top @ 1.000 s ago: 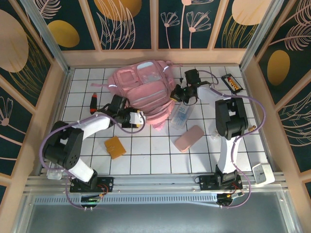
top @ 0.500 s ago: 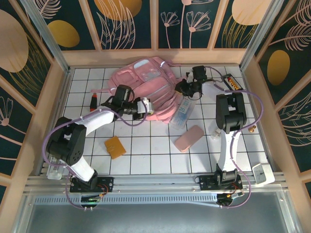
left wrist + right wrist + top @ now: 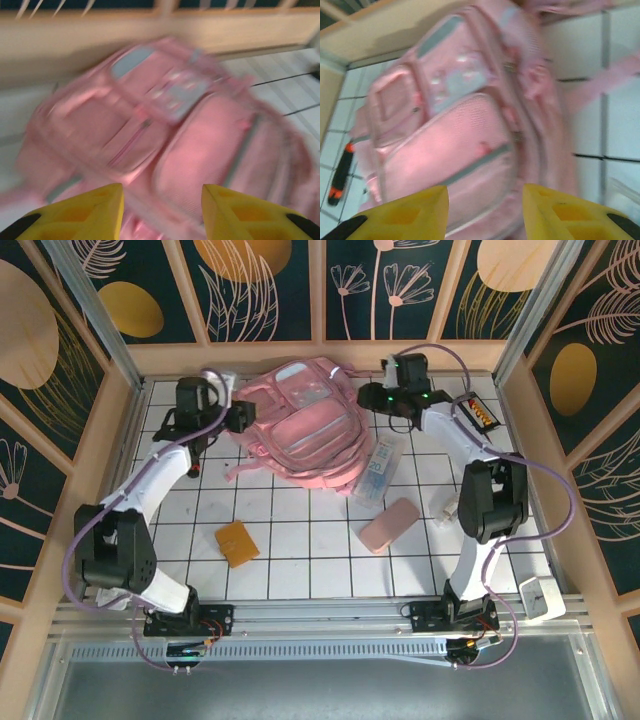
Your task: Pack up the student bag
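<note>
The student bag [image 3: 305,430] is a big pink backpack lying flat at the back middle of the table, front pockets up. My left gripper [image 3: 243,416] hangs at its left upper side, and my right gripper [image 3: 373,398] at its right upper corner. In the left wrist view the bag [image 3: 170,130] lies under my left gripper [image 3: 162,202], whose yellow fingers [image 3: 95,210] stand apart and hold nothing. In the right wrist view the bag [image 3: 465,135] lies below my right gripper [image 3: 485,202], also open and empty.
A clear blue-white pouch [image 3: 378,470] lies against the bag's right side. A flat pink case [image 3: 389,524] and an orange pad [image 3: 237,542] lie nearer the front. A black-and-orange marker [image 3: 342,175] is left of the bag. A black tray [image 3: 478,412] sits back right.
Both arms have swung toward the back wall, to the bag's upper corners. The right jaws have opened. The left jaws stayed part open. The bag has shifted slightly.
</note>
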`<action>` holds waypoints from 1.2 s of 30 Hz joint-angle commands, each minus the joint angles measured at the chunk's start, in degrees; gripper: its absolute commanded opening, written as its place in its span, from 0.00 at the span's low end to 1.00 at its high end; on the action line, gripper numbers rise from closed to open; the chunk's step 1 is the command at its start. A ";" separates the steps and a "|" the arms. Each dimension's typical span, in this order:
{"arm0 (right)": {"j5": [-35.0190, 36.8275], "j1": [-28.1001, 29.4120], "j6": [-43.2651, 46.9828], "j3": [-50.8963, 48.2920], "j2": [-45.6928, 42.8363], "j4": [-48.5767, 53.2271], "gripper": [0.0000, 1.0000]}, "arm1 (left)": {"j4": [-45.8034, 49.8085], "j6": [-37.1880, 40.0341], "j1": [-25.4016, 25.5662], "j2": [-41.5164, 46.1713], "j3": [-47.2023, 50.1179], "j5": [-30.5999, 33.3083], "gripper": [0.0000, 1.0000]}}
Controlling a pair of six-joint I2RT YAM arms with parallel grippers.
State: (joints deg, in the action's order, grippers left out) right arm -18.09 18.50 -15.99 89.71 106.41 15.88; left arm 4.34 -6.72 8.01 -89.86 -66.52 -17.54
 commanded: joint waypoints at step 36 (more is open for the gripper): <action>12.20 25.88 -0.83 41.89 43.33 10.62 0.27 | -3.46 34.66 -8.36 -14.13 10.46 -20.57 0.50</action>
State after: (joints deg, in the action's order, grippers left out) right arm -6.07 44.66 -15.44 130.56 146.61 24.21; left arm 3.07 25.61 -0.01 -104.36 -57.19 -35.20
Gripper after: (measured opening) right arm 0.268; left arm 0.500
